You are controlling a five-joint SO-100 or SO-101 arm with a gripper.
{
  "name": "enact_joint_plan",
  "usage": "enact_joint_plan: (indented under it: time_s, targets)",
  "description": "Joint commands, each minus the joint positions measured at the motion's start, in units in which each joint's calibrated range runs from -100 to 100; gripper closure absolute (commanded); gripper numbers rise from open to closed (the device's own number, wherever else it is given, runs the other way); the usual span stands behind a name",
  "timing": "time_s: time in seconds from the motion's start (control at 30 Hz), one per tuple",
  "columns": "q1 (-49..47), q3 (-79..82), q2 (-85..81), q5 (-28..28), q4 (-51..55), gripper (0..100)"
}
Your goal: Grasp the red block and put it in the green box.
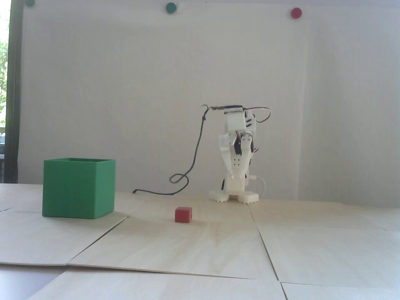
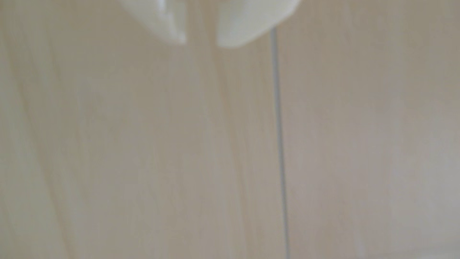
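You have one red block in the fixed view, resting on the pale wooden table near the middle of the scene, nothing touching it. To its left, well apart from it, stands one green box, upright, with its open top facing up; I cannot see inside it.

Behind the block and a little to the right, at the far side of the table by the white wall, your one arm is folded over its own base. The upper part bends forward and the gripper slants down in front of the base, well apart from the block. In the wrist view the gripper comes in from the top edge; it is blurred, but the two white tips are set apart with a narrow gap between them and they hold nothing. Under them you see only bare wood and one thin seam between boards.

One dark cable falls from the top of the arm to the table on the left. On the wall you can count two green dots and one red dot.
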Motion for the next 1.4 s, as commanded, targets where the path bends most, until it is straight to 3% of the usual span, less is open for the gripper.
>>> enact_joint_plan:
  time_s: [0.0, 0.27, 0.57, 0.87, 1.07, 1.37]
  targets:
    - [-0.7, -16.9, 16.0, -2.6, -3.7, 97]
    - [1.3, -51.5, 64.1, -9.8, -1.7, 97]
    - [1.5, -74.8, 96.1, -11.9, 5.0, 97]
    - [6.7, -95.3, 112.1, -21.1, 5.7, 97]
    - [4.6, -98.4, 112.2, -14.7, 19.6, 97]
    - [4.4, -89.1, 104.2, -14.6, 15.9, 97]
